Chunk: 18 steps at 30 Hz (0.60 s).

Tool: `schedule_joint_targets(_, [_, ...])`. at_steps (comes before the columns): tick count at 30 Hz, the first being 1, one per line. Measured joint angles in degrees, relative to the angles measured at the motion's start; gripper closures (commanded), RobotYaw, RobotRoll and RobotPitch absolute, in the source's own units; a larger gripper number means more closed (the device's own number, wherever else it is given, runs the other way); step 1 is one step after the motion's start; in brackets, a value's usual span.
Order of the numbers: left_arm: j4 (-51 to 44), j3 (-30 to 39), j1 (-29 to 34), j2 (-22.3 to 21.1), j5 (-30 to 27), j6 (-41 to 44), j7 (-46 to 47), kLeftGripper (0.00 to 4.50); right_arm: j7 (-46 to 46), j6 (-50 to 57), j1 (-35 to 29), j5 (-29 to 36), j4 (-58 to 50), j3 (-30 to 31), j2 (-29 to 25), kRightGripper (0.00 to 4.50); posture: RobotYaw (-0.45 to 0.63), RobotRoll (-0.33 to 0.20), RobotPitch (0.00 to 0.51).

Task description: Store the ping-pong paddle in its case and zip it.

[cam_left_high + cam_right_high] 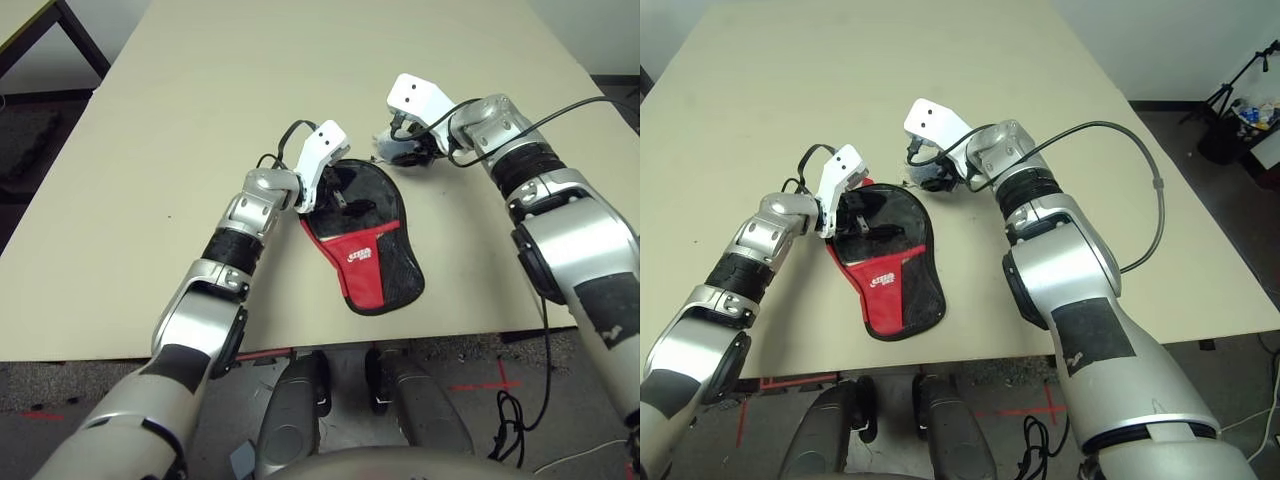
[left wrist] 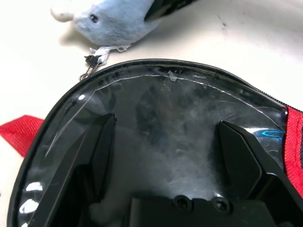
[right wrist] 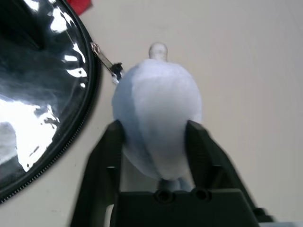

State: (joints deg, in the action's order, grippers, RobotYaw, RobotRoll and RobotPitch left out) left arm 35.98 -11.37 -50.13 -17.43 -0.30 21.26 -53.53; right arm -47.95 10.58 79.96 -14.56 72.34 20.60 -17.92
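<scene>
Case (image 1: 365,245) lies flat near the surface's (image 1: 180,120) front edge, clear plastic side up at the round end, red logo panel and black mesh toward the narrow end. Left gripper (image 2: 163,156) rests over the clear plastic, jaws wide. Right gripper (image 3: 156,142) jaws are closing around a pale blue plush (image 3: 158,125) tied to the zipper pull (image 3: 105,60).

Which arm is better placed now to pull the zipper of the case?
Right: the right gripper is closing on the plush tied to the zipper pull. The left gripper is open over the case.
</scene>
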Motion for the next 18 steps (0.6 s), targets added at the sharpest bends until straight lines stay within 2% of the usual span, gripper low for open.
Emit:
schedule_joint_targets(5, [0.34,-0.01,-0.09,0.66,0.08,0.17,0.92,0.0,3.17,-1.28,0.0,-1.26,0.3,-0.25,-0.03,4.48,-0.08,0.0,0.191])
schedule_joint_targets(11, [0.93,-0.01,-0.42,1.29,0.08,0.11,1.45,0.0,3.93,-1.67,0.0,-2.88,0.3,-0.23,-0.68,4.48,-0.08,0.0,0.195])
schedule_joint_targets(14, [1.31,0.02,-0.58,1.75,0.07,0.02,1.99,0.0,-0.28,-0.31,-0.07,-3.74,-0.5,0.03,-2.02,4.48,-0.09,0.0,0.196])
schedule_joint_targets(18, [1.41,0.02,-0.6,2.13,0.05,0.0,2.49,0.0,-7.81,1.03,-2.94,-4.55,-7.72,0.99,-5.8,4.48,-0.1,0.0,0.198])
